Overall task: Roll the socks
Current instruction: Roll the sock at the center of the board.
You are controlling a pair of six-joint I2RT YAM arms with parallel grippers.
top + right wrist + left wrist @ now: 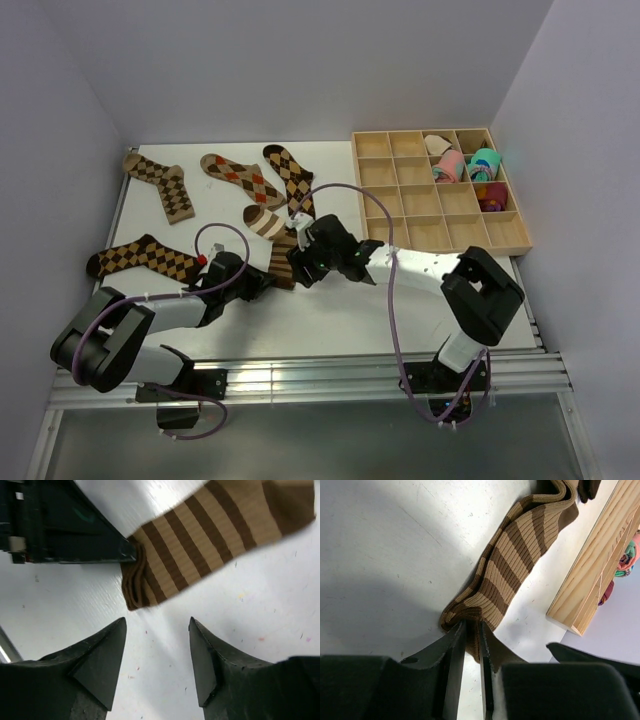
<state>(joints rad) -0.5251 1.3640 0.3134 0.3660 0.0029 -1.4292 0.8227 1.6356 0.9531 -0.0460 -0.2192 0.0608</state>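
Observation:
A brown-and-tan striped sock lies at mid-table. It also shows in the left wrist view and the right wrist view. My left gripper is shut on the sock's cuff end, which is bunched between its fingers. My right gripper is open and empty, just short of that same folded end; in the top view it hovers beside the sock. Several argyle socks lie flat: one far left, one, one and one near left.
A wooden compartment tray stands at the right, with pink and teal rolled bundles in its far cells; its corner shows in the left wrist view. White walls close the left, back and right.

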